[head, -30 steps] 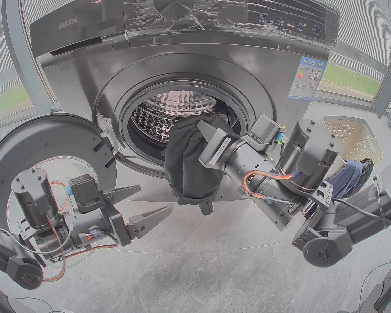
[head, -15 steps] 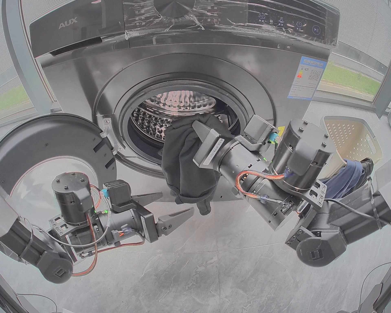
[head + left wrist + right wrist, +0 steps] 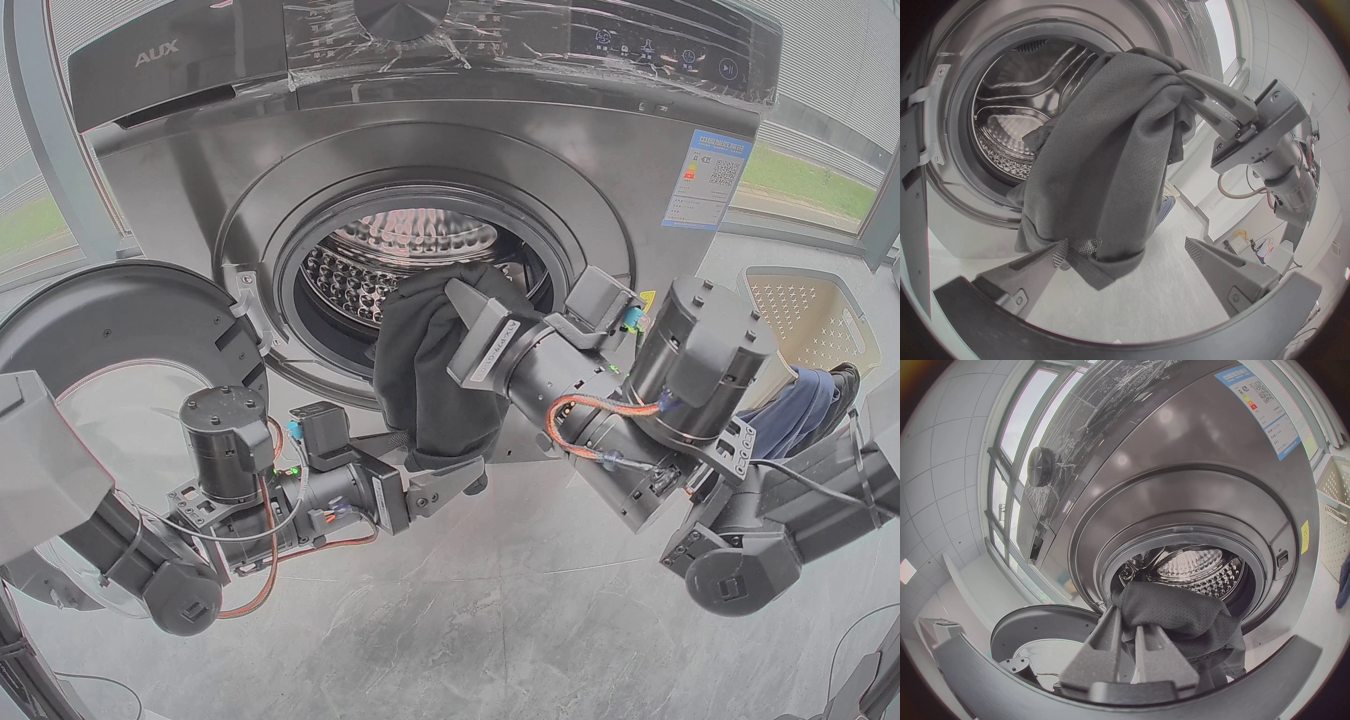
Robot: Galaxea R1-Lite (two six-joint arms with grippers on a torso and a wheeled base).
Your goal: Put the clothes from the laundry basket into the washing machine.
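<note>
A black garment point(image 3: 427, 375) hangs in front of the washing machine's point(image 3: 562, 169) round opening, its top at the lip of the steel drum point(image 3: 394, 253). My right gripper point(image 3: 1127, 620) is shut on the upper fold of the black garment point(image 3: 1181, 613). My left gripper point(image 3: 1124, 243) is open just below it, and the garment's point(image 3: 1106, 154) lower hem dangles between its two fingers. In the head view the left gripper point(image 3: 441, 459) sits under the cloth, low in front of the machine.
The machine's door point(image 3: 112, 319) stands swung open at the left, close behind my left arm. A pale perforated laundry basket point(image 3: 806, 319) stands at the right with a blue garment point(image 3: 797, 412) draped in it. Grey floor lies in front.
My left arm has swung right and forward, bringing its open gripper under the garment's hem. The right gripper with the garment has edged slightly left toward the opening.
</note>
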